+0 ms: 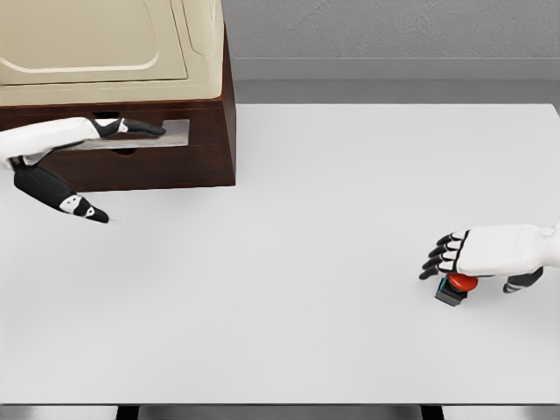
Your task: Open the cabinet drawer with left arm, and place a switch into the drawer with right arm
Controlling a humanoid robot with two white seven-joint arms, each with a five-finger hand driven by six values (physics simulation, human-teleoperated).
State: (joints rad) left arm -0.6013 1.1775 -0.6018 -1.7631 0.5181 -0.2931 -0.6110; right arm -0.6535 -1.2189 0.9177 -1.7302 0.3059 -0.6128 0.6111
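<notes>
A broad, flat white tabletop [289, 262] spread beneath both hands and filled the space between the left hand [122, 128] and the right hand [490, 249]. Directly above the left hand stood a cream-coloured boxy appliance [105, 44] with a rounded inset panel on its face. Far beyond the right hand, a grey textured wall [394, 26] ran along the back, with a paler grey band [394, 68] at its foot. Two dark supports [128, 412] showed under the table's near edge, one below each hand.
</notes>
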